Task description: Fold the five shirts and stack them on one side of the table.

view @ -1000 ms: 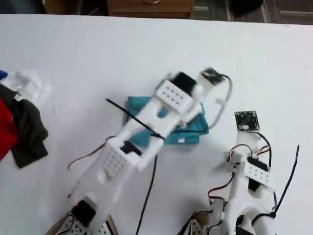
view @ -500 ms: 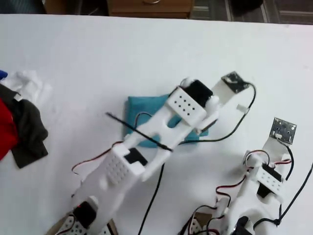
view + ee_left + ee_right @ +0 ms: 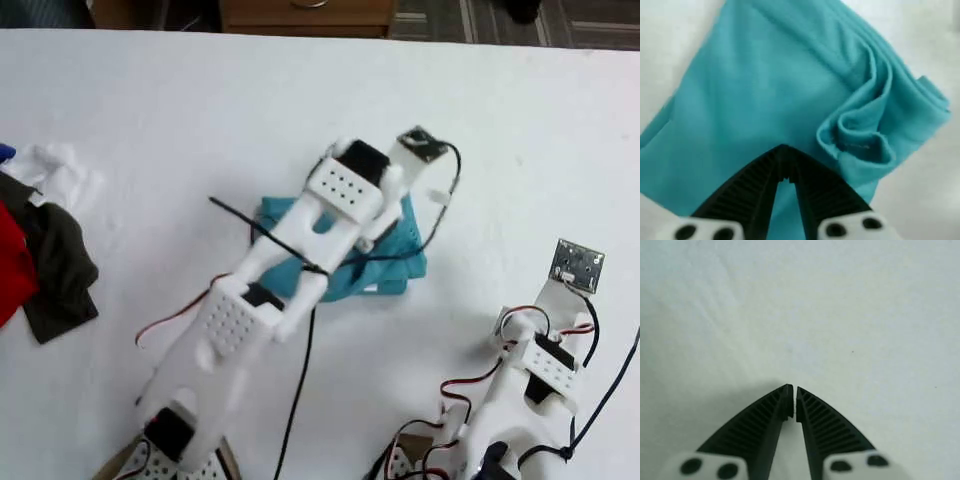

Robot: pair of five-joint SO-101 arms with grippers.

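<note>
At the left edge of the desk [image 3: 200,100], an unfolded heap [image 3: 45,260] of red, dark and white garments lay well apart from everything else. Centre: teal shirt [image 3: 405,255], folded to a compact rectangle, with the left arm stretched over it. There the left hand [image 3: 785,176] was pinched closed just over the cloth, no fabric visible between the tips. One corner of the shirt had ruckled into a loose curl [image 3: 860,135]. Near right: right hand [image 3: 792,402] closed to a hairline gap over bare desk, holding nothing. Risk: dragging sideways with the closed tips on the cloth would likely push that curl further and undo the fold. A shallow grab would probably lift only the top layer.
</note>
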